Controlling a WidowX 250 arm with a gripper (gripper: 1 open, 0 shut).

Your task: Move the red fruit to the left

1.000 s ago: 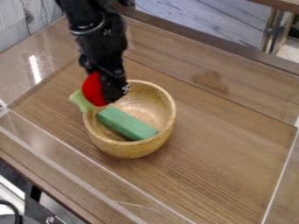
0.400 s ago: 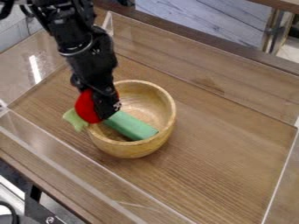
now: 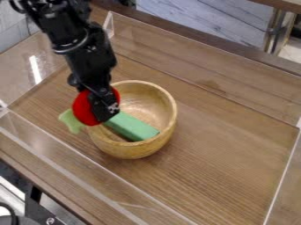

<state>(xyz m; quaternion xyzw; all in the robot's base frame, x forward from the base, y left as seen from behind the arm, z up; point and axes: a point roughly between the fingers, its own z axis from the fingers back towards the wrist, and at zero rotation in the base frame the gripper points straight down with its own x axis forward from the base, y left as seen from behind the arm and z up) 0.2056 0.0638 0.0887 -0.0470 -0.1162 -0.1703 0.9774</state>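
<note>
The red fruit [image 3: 84, 107] is small, round and bright red, with light-green leaves [image 3: 70, 119] sticking out at its lower left. It hangs just over the left rim of the wooden bowl [image 3: 159, 132]. My black gripper [image 3: 97, 102] points steeply down and is shut on the red fruit. Its fingers cover the right side of the fruit.
A green rectangular block [image 3: 128, 126] lies slanted inside the bowl. A clear plastic wall [image 3: 47, 141] runs around the wooden tabletop [image 3: 223, 97]. Bare wood lies left of the bowl and to its right.
The gripper has carried the red fruit to the left and toward the front, from above the bowl's left inside to over its left rim. The bowl and block stayed still.
</note>
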